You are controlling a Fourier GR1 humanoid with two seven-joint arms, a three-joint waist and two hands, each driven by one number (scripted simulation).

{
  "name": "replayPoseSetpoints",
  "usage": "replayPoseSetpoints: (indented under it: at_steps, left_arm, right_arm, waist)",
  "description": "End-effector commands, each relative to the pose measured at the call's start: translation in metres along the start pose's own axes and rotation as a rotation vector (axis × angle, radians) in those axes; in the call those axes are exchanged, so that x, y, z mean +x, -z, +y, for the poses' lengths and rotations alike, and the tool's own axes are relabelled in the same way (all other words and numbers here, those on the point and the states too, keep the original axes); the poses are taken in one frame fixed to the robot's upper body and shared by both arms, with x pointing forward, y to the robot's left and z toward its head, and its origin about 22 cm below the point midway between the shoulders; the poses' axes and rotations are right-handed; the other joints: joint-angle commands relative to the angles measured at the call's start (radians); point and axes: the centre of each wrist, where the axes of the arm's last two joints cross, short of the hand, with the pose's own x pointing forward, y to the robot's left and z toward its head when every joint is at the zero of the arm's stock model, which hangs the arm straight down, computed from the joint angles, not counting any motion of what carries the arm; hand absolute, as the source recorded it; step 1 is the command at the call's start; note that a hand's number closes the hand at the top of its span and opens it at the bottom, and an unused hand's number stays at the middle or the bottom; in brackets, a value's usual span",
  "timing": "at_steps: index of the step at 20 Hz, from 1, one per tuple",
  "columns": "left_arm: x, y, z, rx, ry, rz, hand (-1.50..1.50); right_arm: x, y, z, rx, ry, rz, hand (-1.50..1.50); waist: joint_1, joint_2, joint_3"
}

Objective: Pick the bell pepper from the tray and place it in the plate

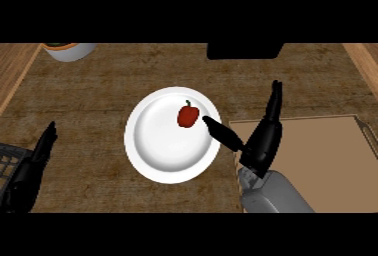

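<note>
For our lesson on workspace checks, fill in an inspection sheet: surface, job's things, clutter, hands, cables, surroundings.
Surface: wooden counter.
Job's things: red bell pepper lies on the white plate; brown tray at right of it.
Clutter: white bowl top left; black object at top; dark grid at left edge.
Hands: right hand open, thumb near the pepper, not holding; left hand open, resting lower left.
Cables: nothing seen.
Surroundings: lighter wooden edging at both sides.

You've got a red bell pepper on your white plate; right of the plate, a tan tray.
</note>
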Motion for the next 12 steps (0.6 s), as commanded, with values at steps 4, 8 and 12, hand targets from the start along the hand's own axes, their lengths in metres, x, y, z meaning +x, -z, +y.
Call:
replayPoseSetpoints:
  at_steps: [4,8,12]
  left_arm:
    - [-0.002,0.000,0.004,-0.010,0.018,-0.012,0.00]
    - [0.003,0.014,0.015,-0.009,0.003,-0.023,0.00]
    - [0.012,0.020,-0.006,0.003,0.006,-0.017,0.00]
  right_arm:
    - [-0.032,-0.028,-0.087,-0.035,0.035,-0.058,-1.50]
    - [-0.043,-0.019,-0.124,-0.025,0.018,-0.045,-1.50]
    - [-0.046,-0.040,-0.147,-0.040,0.036,-0.039,-1.50]
  waist:
    - [0.011,0.005,-0.001]
    - [0.016,0.007,0.000]
    - [0.013,0.006,0.000]
